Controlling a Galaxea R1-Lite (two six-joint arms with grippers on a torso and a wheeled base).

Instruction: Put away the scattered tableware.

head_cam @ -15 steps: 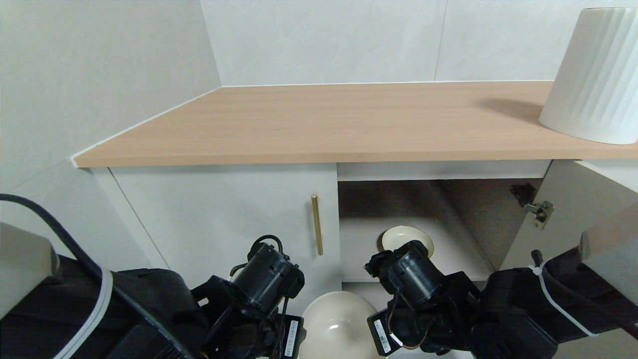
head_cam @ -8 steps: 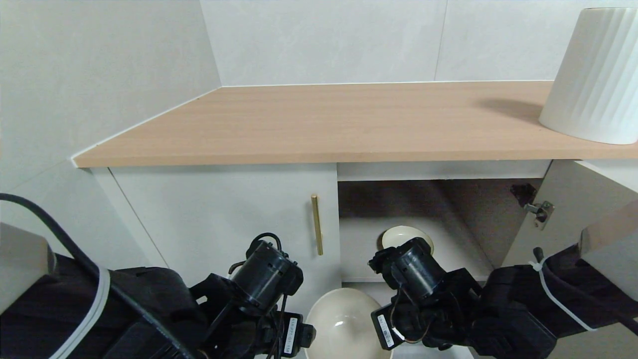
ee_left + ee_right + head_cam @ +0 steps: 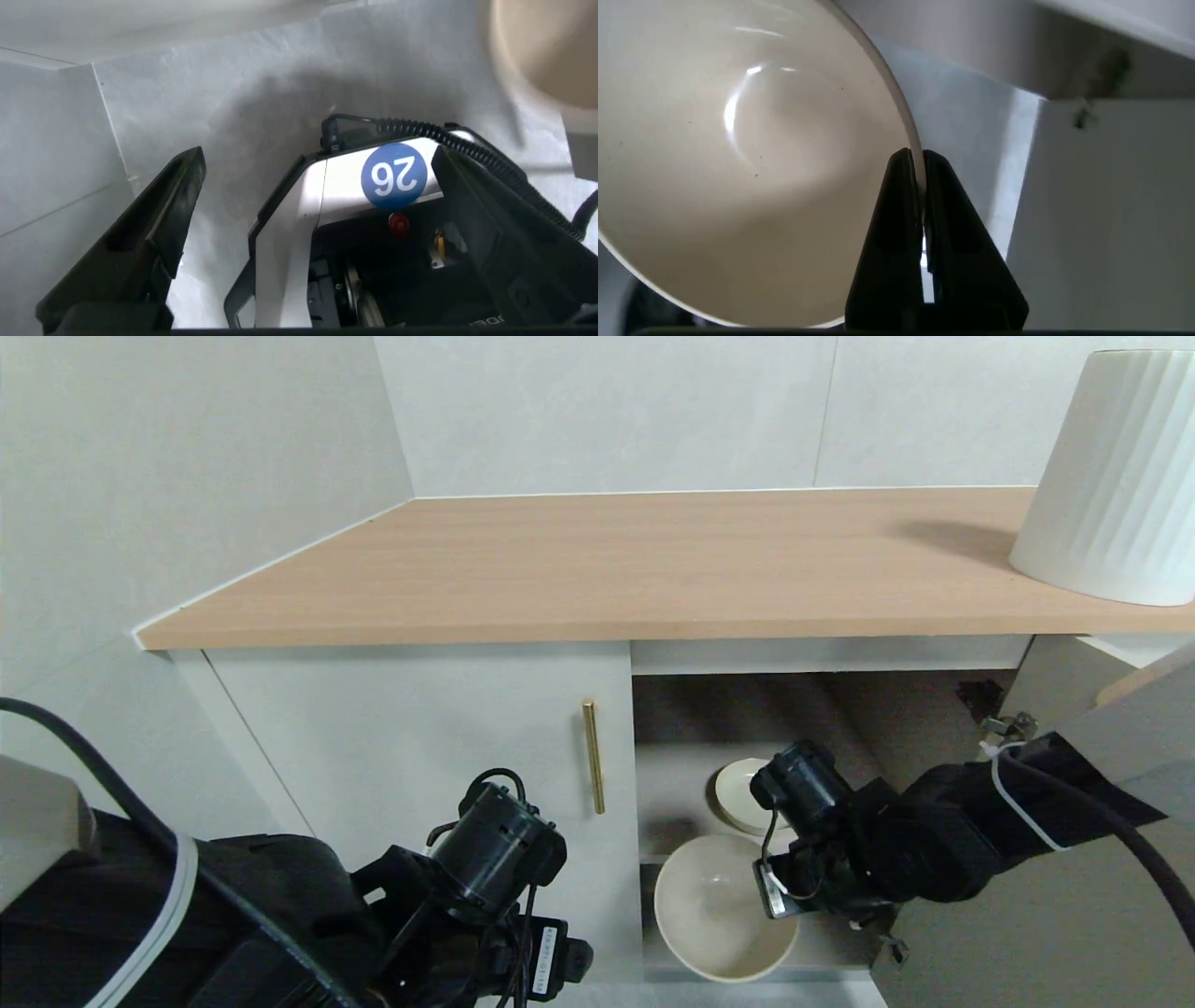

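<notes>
One large cream ceramic bowl [image 3: 724, 919], rim clenched in the right gripper's [image 3: 915, 173] jaws, hangs at the open white cabinet's [image 3: 831, 654] mouth; its shelf [image 3: 674, 779] lies just ahead. Left gripper's [image 3: 320, 163] jaws are released.

My left arm [image 3: 280, 915] and right arm [image 3: 943, 845] are black, sleeved in dark fabric with white ties, cylindrical wrists, black cables and white labels.
</notes>
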